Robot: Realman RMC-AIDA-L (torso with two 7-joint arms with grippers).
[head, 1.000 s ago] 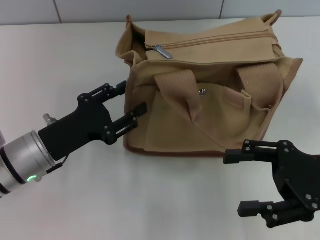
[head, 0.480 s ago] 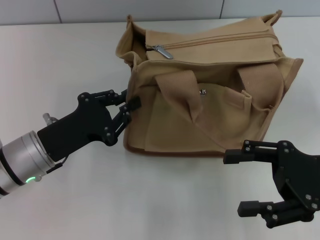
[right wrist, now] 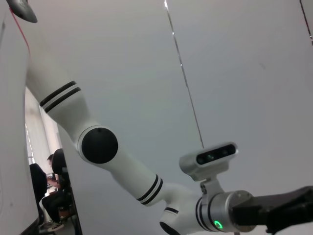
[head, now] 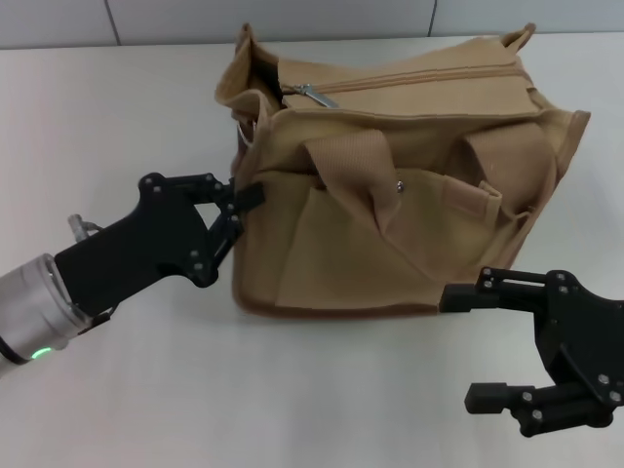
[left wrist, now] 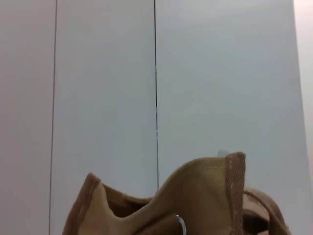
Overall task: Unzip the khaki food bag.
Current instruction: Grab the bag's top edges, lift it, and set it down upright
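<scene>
1. The bag (head: 400, 185) sits on the white table (head: 117, 107), toward the far middle, with its front pocket side facing the robot. It's tan with darker brown piping along the bottom edge.
2. The top zipper (head: 409, 78) looks zipped all the way across, and the silver pull (head: 310, 95) lies flat at the bag's left end. With it zipped, I can't see anything inside.
3. Two webbing handles flop down over the front. The left one (head: 356, 175) droops across the pocket (head: 390, 244), just beside a small metal snap (head: 400, 183).
4. The left gripper (head: 239, 200) is right at the bag's left front corner. Its fingers are pinched in close together on the fabric edge there, so it has hold of the bag's corner. That corner looks tugged and a bit crumpled.
5. From the left wrist view you just get the bag's upper end, a folded tan flap with brown trim, against a grey panelled wall (left wrist: 98, 73).
6. The right gripper (head: 487, 346) hangs over bare table in front of the bag's right corner, its fingers spread wide with nothing between them.
</scene>
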